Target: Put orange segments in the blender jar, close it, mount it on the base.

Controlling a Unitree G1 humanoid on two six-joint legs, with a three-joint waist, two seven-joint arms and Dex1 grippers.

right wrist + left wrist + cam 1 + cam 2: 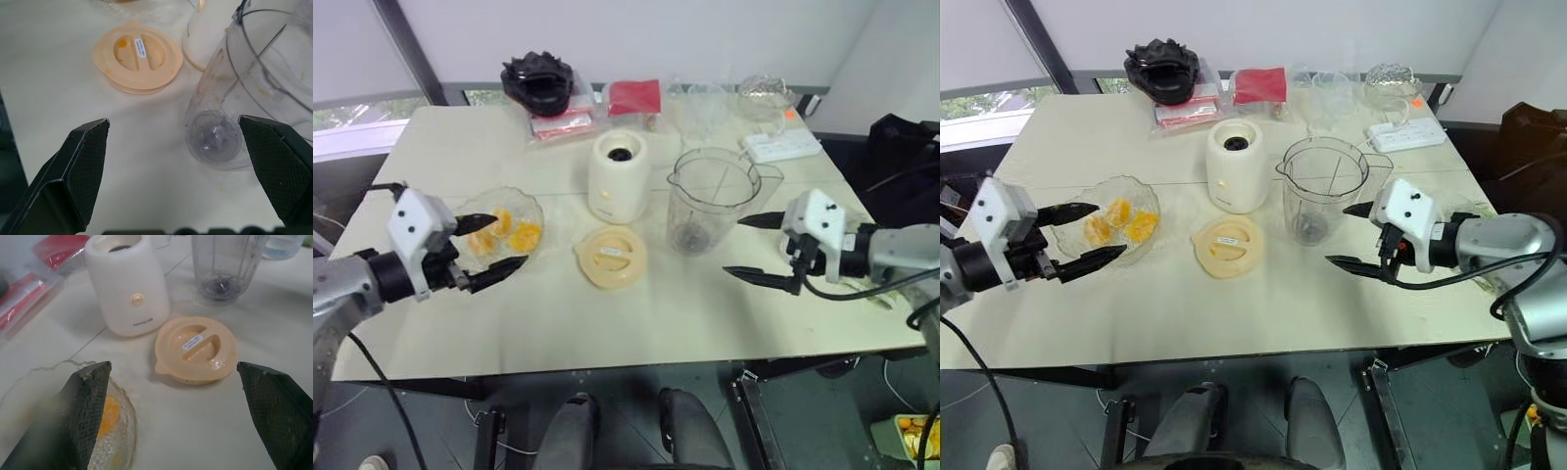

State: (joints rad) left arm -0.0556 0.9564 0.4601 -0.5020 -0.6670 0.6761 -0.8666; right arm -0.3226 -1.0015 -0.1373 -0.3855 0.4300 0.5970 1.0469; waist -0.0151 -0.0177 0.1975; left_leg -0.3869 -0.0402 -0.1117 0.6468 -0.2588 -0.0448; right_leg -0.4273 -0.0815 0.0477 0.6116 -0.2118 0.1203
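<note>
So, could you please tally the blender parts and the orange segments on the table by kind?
Blender jar: 1, empty, standing on the table
Base: 1
Lid: 1, lying flat in front of the base
Orange segments: 3 that I can make out, all in the glass dish
Total: 6

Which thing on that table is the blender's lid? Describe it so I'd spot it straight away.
Find the cream-white base standing mid-table, with the clear blender jar beside it. Just in front of the base, nearer the robot, lies the lid: a flat, pale peach disc with a small white sticker, the only low, opaque round thing there.
</note>
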